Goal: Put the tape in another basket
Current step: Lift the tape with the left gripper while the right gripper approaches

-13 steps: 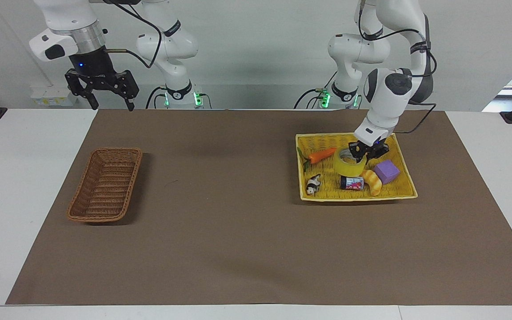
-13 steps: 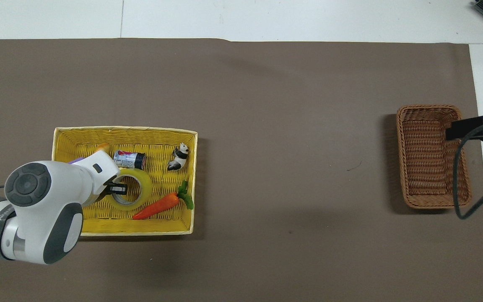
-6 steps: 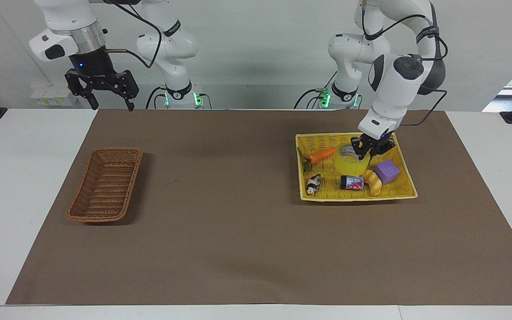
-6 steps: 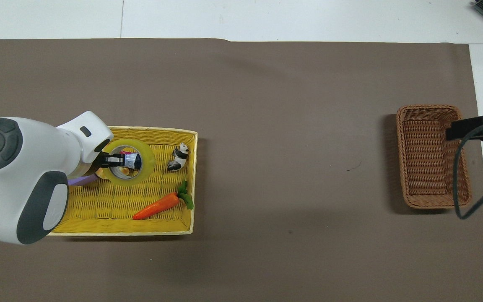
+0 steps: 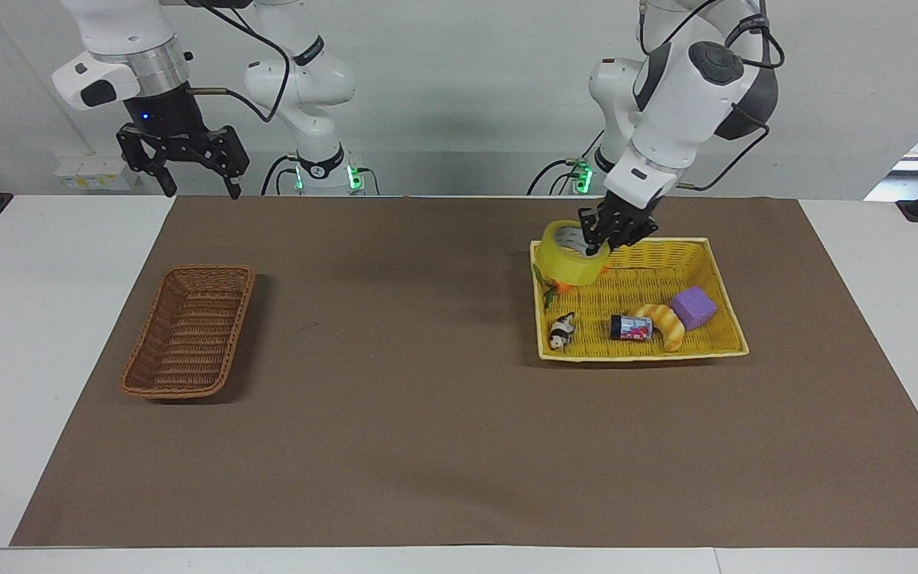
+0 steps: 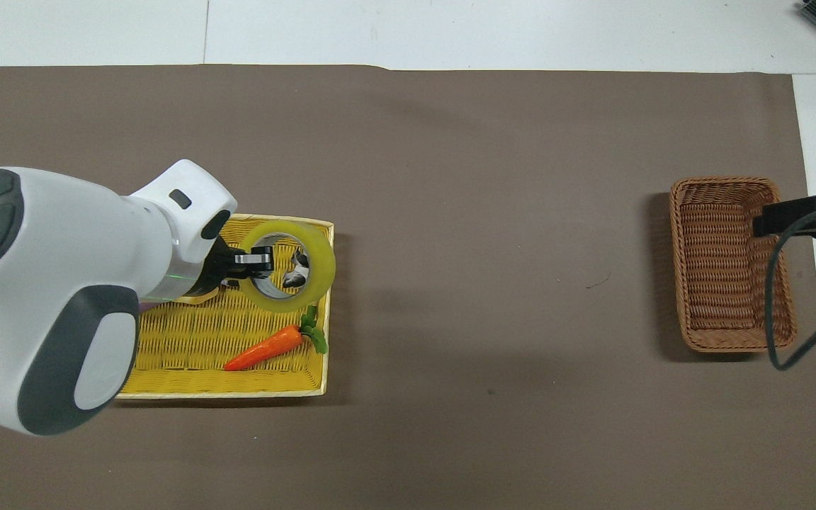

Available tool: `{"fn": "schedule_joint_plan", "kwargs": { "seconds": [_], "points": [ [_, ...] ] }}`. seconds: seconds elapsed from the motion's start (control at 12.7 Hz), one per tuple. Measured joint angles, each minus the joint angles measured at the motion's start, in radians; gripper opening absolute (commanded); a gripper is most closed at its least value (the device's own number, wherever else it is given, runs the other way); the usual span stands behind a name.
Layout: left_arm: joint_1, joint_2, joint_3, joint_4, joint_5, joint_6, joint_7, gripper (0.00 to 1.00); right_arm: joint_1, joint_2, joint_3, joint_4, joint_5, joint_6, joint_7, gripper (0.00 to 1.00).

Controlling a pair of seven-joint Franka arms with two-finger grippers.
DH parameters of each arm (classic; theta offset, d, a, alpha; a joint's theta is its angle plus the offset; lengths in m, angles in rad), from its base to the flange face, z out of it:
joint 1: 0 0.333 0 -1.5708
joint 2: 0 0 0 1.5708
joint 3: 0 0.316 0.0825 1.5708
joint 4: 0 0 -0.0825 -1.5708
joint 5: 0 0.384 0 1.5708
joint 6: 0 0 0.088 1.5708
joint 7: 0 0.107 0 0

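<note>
My left gripper [image 5: 593,241] is shut on the rim of the yellowish tape roll [image 5: 566,261] and holds it in the air over the yellow basket's [image 5: 642,355] end toward the right arm. In the overhead view the left gripper [image 6: 256,261] has one finger inside the tape's [image 6: 317,278] ring. The dark-brown wicker basket [image 5: 212,269] sits empty at the right arm's end of the table; it also shows in the overhead view [image 6: 723,182]. My right gripper [image 5: 188,185] is open and waits high above the table edge near that basket.
The yellow basket [image 6: 238,392] holds a carrot [image 6: 266,348], a panda figure [image 5: 561,331], a small can [image 5: 630,327], a bread piece [image 5: 668,325] and a purple block [image 5: 693,308]. Bare brown mat lies between the two baskets.
My left gripper has lifted the tape out of the yellow basket and carried it up and toward the right arm's end. The right arm has not moved.
</note>
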Motion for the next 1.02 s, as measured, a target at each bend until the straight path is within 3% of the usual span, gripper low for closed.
{"fn": "schedule_joint_plan", "kwargs": {
  "seconds": [0.39,0.79,1.02],
  "points": [
    [-0.174,0.001,-0.026,0.018,-0.075,0.002,-0.185,0.0,0.023,-0.001,0.024,0.001,0.066,-0.015,-0.01,1.0],
    [-0.175,0.002,-0.055,0.032,-0.352,0.018,-0.186,0.0,0.099,-0.023,0.043,-0.059,0.213,0.002,-0.01,1.0],
    [-0.165,0.004,-0.044,0.031,-0.455,0.03,-0.052,0.0,0.113,-0.023,0.044,-0.1,0.335,0.029,-0.106,1.0]
  ]
}}
